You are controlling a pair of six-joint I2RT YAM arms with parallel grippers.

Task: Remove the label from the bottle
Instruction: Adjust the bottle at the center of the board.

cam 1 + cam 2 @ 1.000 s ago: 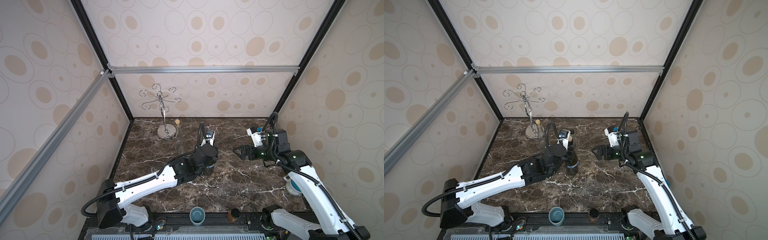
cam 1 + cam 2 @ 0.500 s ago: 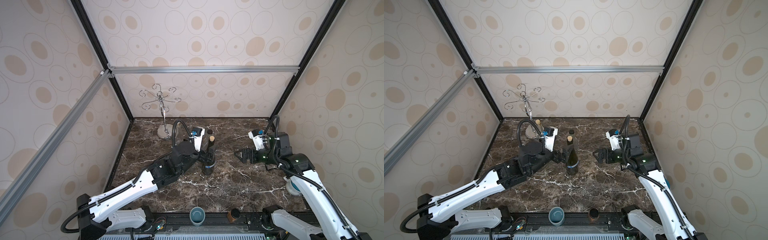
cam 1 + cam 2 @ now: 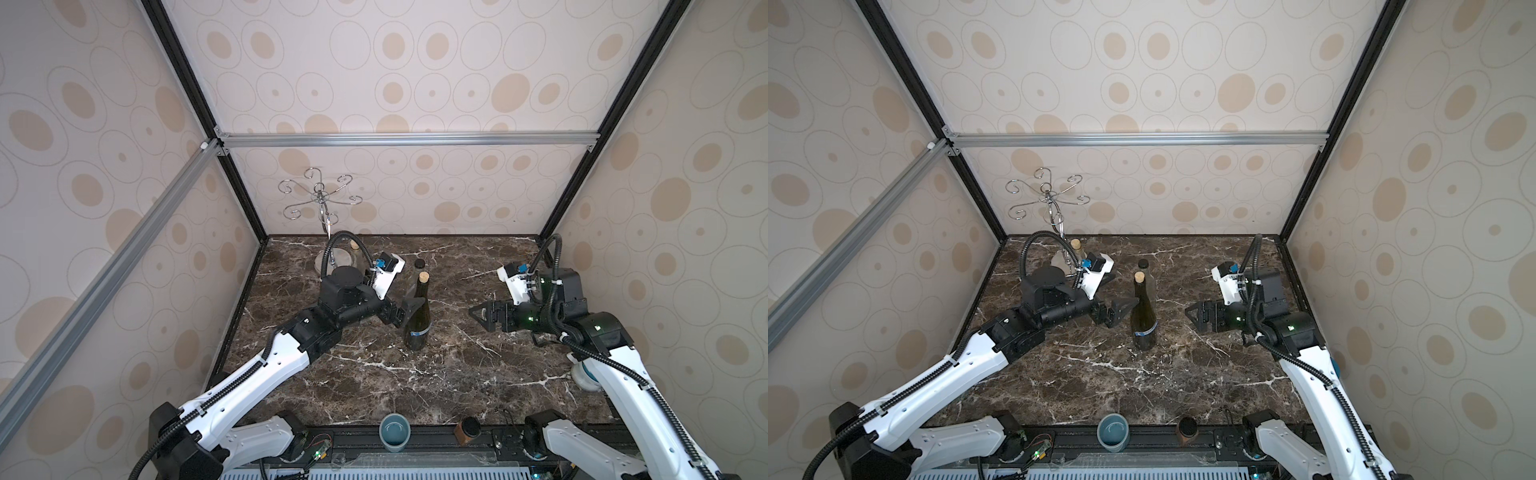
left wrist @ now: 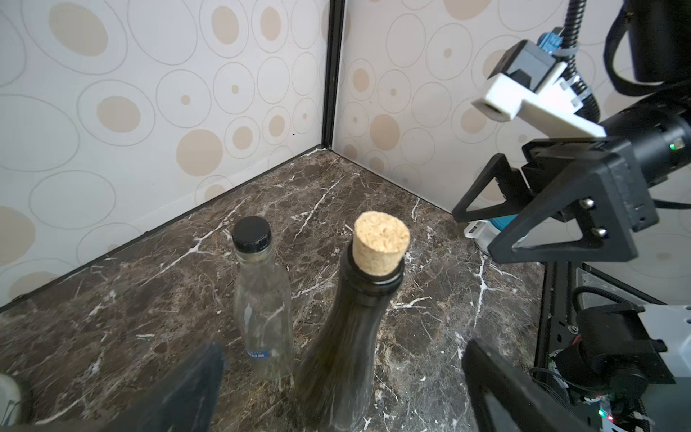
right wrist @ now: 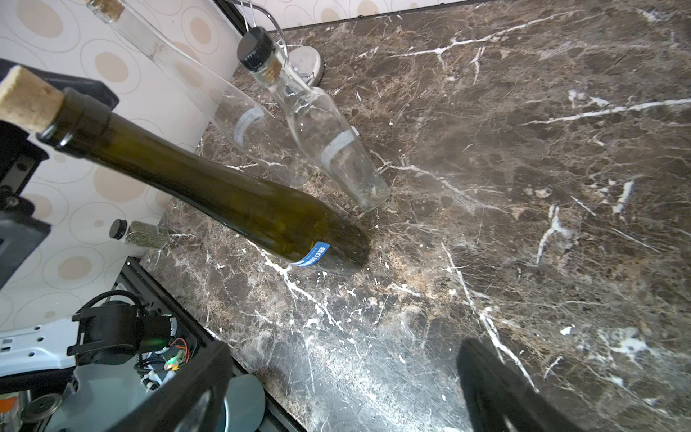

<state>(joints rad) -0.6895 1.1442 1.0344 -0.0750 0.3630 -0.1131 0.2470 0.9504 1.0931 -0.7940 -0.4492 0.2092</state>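
A dark green bottle (image 3: 417, 320) (image 3: 1144, 316) with a cork (image 4: 381, 243) stands upright mid-table. A small blue label (image 5: 312, 254) (image 3: 418, 332) sticks low on its body. My left gripper (image 3: 405, 311) (image 3: 1121, 309) is open just left of the bottle. In the left wrist view the blurred bottle (image 4: 344, 336) rises between the spread fingers (image 4: 194, 385), untouched by either. My right gripper (image 3: 478, 313) (image 3: 1192, 313) is open to the bottle's right, pointing at it from a short gap. Only bare marble lies between the right gripper's (image 5: 340, 381) fingers.
A clear bottle with a black cap (image 3: 419, 264) (image 4: 261, 299) stands just behind the green one. Another clear corked bottle (image 3: 354, 245) stands by the metal rack (image 3: 320, 199) at the back left. A blue-grey cup (image 3: 394, 432) sits at the front edge.
My left gripper has opened, let go of the green bottle and drawn back to the left. The bottle still stands in its place. The right arm has shifted only slightly.
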